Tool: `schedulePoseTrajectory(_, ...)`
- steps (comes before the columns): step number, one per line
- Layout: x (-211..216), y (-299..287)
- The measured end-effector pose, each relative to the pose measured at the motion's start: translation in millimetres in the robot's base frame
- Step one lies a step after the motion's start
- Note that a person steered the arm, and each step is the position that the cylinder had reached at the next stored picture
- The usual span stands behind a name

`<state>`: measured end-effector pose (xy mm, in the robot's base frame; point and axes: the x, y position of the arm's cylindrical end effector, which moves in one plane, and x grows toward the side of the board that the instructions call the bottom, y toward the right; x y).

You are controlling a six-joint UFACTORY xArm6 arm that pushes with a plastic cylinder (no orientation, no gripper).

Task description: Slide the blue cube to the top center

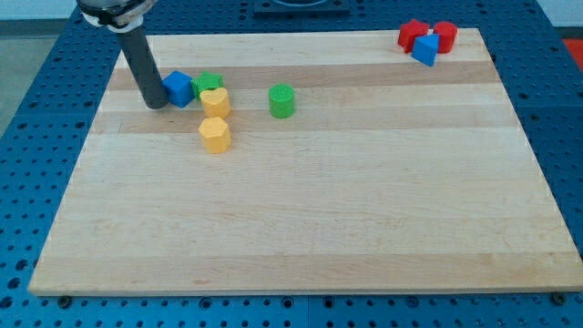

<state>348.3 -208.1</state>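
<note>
My tip (156,104) touches blue cube (178,88) (left side).

I work in a lab or robotics test bench. A pale wooden board (301,182) lies on a blue perforated table (36,100) with a regular grid of mounting holes, the kind used for fixing rigs. Small moulded coloured blocks sit on the board, and my dark rod (141,64) stands over it.
</note>
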Motion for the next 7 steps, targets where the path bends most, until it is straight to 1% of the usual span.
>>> schedulePoseTrajectory(2,-15.3,28.1)
schedulePoseTrajectory(3,-24.0,20.0)
schedulePoseTrajectory(5,-73.4,23.5)
schedulePoseTrajectory(7,-88.9,36.5)
